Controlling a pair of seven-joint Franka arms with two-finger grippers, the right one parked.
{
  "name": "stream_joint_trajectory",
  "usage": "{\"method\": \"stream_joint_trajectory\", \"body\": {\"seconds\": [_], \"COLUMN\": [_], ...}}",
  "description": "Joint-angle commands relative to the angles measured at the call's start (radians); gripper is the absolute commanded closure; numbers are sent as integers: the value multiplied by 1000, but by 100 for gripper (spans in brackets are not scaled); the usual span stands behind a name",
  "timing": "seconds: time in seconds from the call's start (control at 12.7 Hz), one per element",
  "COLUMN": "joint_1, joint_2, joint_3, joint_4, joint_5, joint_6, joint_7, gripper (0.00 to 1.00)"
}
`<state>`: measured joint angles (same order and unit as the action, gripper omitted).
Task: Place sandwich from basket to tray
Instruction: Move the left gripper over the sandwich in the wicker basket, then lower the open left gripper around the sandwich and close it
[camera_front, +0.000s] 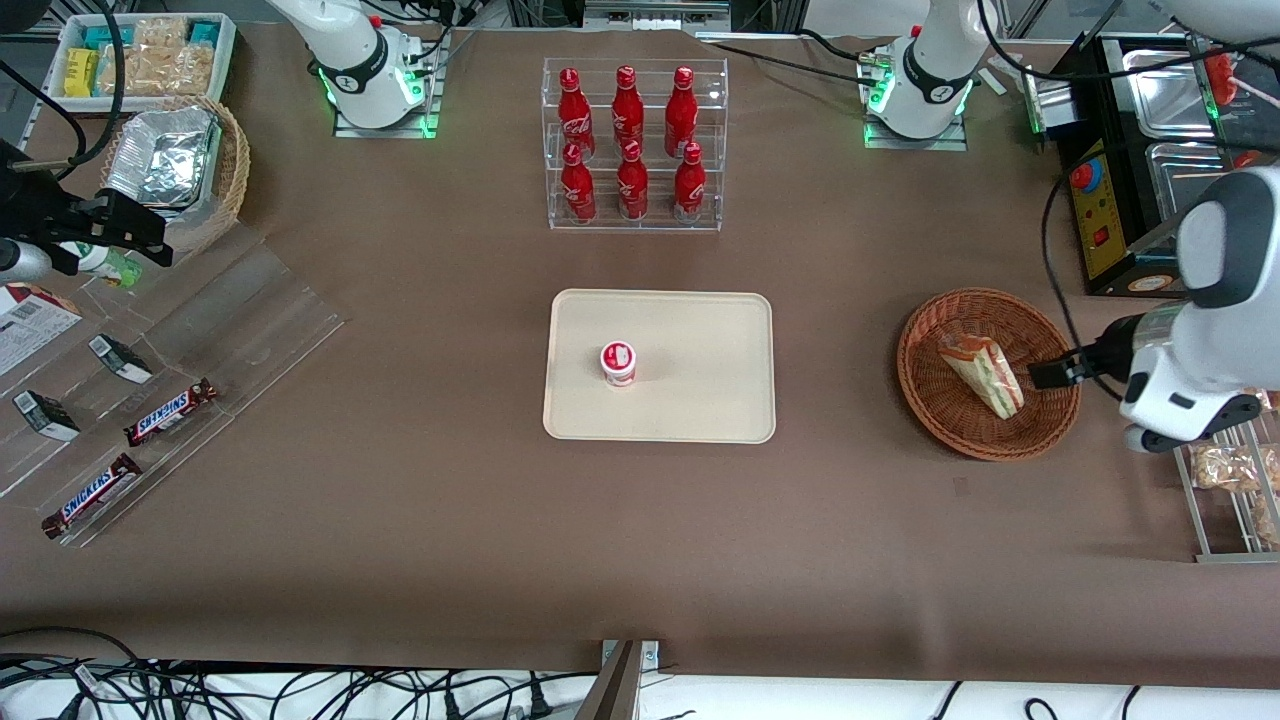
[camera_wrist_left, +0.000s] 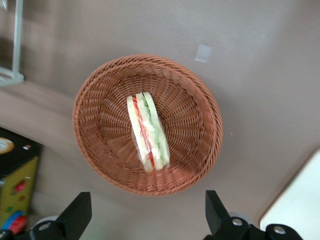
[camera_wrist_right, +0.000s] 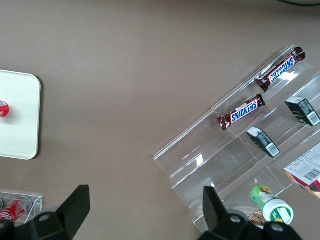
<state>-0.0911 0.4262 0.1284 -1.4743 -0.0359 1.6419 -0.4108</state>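
Observation:
The sandwich (camera_front: 982, 372) is a clear-wrapped wedge lying in the round reddish-brown basket (camera_front: 925, 395). In the left wrist view the sandwich (camera_wrist_left: 147, 132) shows its green and red filling edge in the middle of the basket (camera_wrist_left: 95, 150). My left gripper (camera_front: 1048, 373) is open and empty, held above the basket's rim at the working arm's end; its fingers (camera_wrist_left: 80, 207) hang over the basket just inside the rim, and the gripper (camera_wrist_left: 147, 205) touches nothing. The cream tray (camera_front: 700, 400) lies at the table's middle, its corner seen in the left wrist view (camera_wrist_left: 300, 210).
A small red-and-white cup (camera_front: 618, 362) stands on the tray. A clear rack of red bottles (camera_front: 633, 140) stands farther from the camera than the tray. A black machine (camera_front: 1120, 200) and a wire rack of snack bags (camera_front: 1230, 480) flank the basket.

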Motion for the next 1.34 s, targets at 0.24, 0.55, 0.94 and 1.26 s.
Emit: {"method": "stream_joint_trajectory", "body": {"seconds": [0.24, 0.55, 0.94, 1.26], "joint_1": [-4, -12, -15, -13], "joint_2": [-135, -172, -173, -175], "joint_3": [-12, -19, -38, -41], "joint_4": [-412, -573, -678, -689], "joint_5": [17, 34, 114, 163], "joint_6": [395, 548, 653, 685], "joint_7": [-270, -286, -310, -373], "gripper": [0, 0, 0, 0]}}
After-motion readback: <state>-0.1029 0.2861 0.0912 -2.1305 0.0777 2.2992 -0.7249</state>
